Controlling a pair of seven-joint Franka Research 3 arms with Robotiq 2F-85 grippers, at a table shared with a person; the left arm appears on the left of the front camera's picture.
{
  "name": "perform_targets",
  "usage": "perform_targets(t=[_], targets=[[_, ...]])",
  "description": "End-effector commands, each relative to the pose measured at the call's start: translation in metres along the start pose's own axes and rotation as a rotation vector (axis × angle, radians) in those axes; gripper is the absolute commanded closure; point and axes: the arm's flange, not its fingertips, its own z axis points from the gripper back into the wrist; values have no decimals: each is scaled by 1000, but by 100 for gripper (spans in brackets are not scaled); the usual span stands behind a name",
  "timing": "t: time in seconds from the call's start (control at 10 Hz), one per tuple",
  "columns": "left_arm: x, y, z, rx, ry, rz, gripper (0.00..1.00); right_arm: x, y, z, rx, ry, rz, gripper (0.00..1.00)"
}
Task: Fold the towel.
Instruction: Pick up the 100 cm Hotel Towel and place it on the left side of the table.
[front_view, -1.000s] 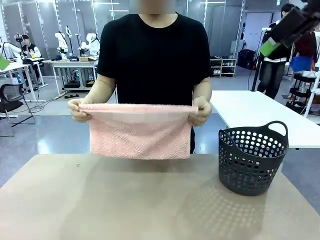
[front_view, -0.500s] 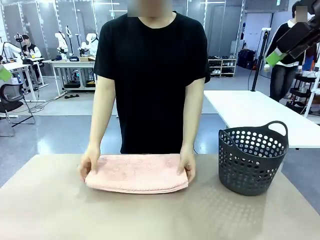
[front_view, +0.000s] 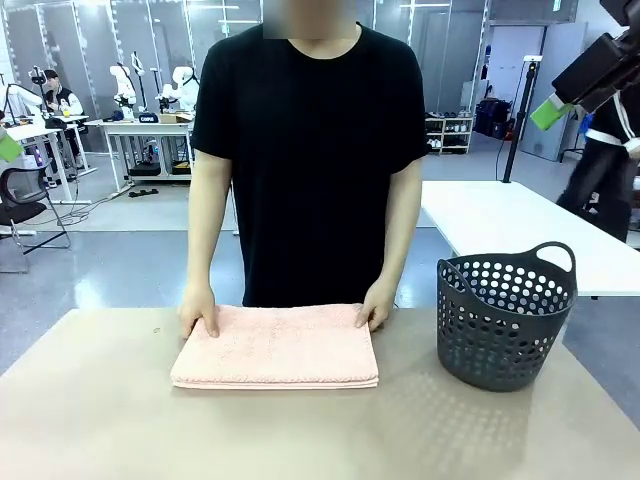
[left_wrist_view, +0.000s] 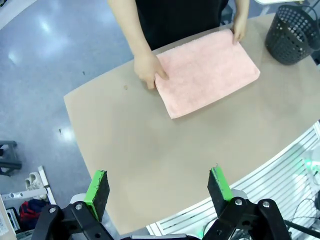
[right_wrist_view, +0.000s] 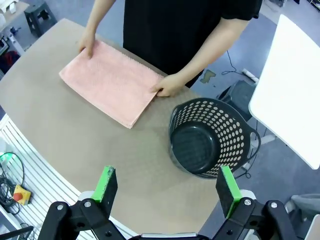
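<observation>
Squarely between robot and person spreads a broad tan table (front_view: 300, 440) with a matte top and rounded corners. At the table's far edge stands a person in a black short-sleeved T-shirt (front_view: 310, 150), legs hidden behind the tabletop. On the table's far middle lies the pale salmon-pink terry towel (front_view: 275, 350), folded into a flat rectangle. Its stacked layers show along the side facing the table's near edge, and its weave is too fine to make out. Toward the table's right side sits a dark grey round plastic basket (front_view: 495, 340), its wall pierced with rows of holes, two loop handles at its rim. High above the table's near edge the left gripper (left_wrist_view: 157, 182) hangs released, green pads spread wide and grasping nothing. The right gripper (right_wrist_view: 166, 179) gapes likewise above the table's right side, and the front view crops its black body at the top corner. The person's hand nearer the basket (front_view: 375, 312) and the farther hand (front_view: 200, 312) grip the towel's far corners.
</observation>
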Motion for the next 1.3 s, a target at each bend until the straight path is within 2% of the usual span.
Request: perform_targets(t=[0.0,1.2], targets=[[2,1,3,-1,4,9,0,1,-3,-1,0,0,-7,0],[2,1,3,-1,4,9,0,1,-3,-1,0,0,-7,0]])
